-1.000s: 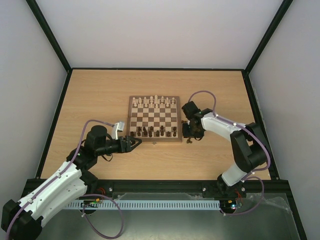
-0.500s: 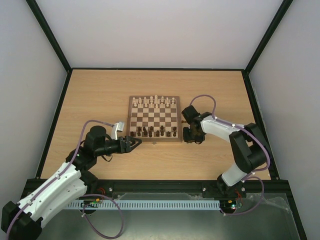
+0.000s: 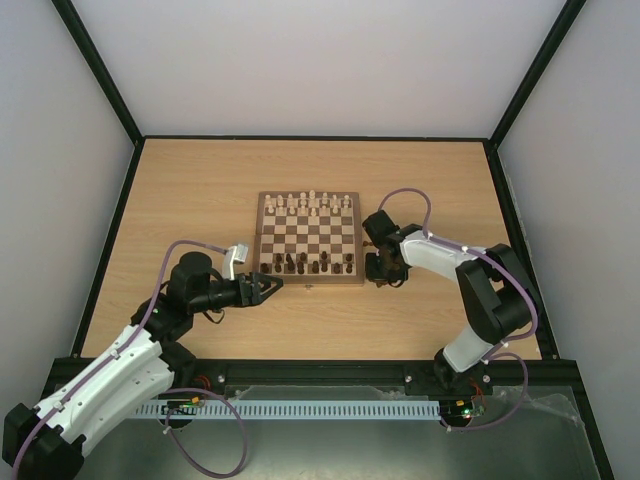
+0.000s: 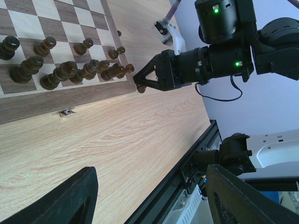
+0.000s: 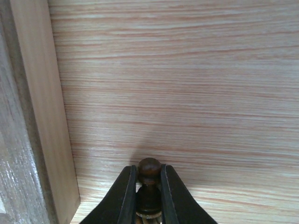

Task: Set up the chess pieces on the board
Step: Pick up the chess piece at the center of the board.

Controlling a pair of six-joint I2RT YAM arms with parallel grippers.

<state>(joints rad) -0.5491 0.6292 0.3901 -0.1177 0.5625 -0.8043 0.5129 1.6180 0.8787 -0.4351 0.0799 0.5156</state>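
Observation:
The board [image 3: 308,235] lies mid-table, with dark chess pieces [image 3: 310,263] crowded on its two near rows. They also show in the left wrist view [image 4: 60,70]. My right gripper [image 5: 149,171] is shut on a dark pawn [image 5: 149,167], low over the table beside the board's edge [image 5: 42,116]. From above, this gripper [image 3: 378,276] sits just off the board's near right corner. The left wrist view shows it [image 4: 141,84] with the pawn [image 4: 141,89] at its tip. My left gripper [image 3: 272,287] hangs near the board's near left corner, open [image 4: 149,170] and empty.
Pale chessmen [image 3: 310,203] line the board's far rows. A small metal latch [image 4: 67,112] sticks out of the board's near side. The black table rail [image 4: 196,149] runs along the near edge. Bare wooden table surrounds the board.
The right gripper's jaws have closed on the dark pawn beside the board. The left arm has stayed where it was.

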